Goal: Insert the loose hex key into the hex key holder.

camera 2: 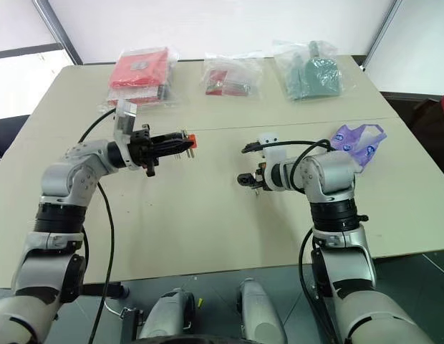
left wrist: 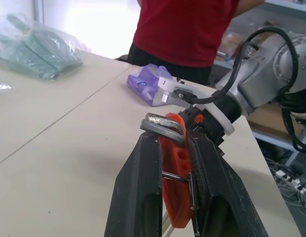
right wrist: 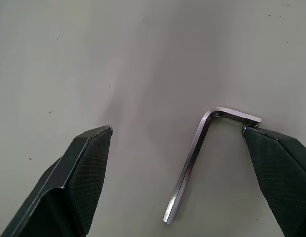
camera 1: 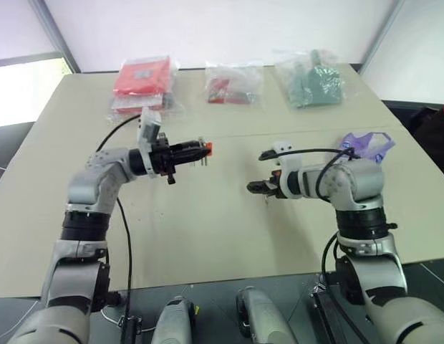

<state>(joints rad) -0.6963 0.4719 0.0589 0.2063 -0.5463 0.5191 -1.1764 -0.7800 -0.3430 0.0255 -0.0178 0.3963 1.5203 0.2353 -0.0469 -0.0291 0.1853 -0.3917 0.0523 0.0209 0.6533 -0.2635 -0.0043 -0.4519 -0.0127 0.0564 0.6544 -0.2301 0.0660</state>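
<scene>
A pale beige table (camera 1: 208,229) carries everything; a seam line crosses its top. The loose hex key (right wrist: 202,158) lies flat on it between the spread fingers of the right claw (right wrist: 177,143), its short bent end touching one fingertip. Beyond the right claw, just past its arm, sits a purple plastic bag (camera 1: 369,145). Along the table's far edge, well apart from both claws: a red packet in clear plastic (camera 1: 142,77), a smaller clear bag with red parts (camera 1: 233,84), and a bag of green items (camera 1: 314,80).

I've got the left gripper (camera 1: 202,150) held out level and clamped tight on the holder (left wrist: 176,190), while the right gripper (right wrist: 180,133) angles down, fingers spread wide.
</scene>
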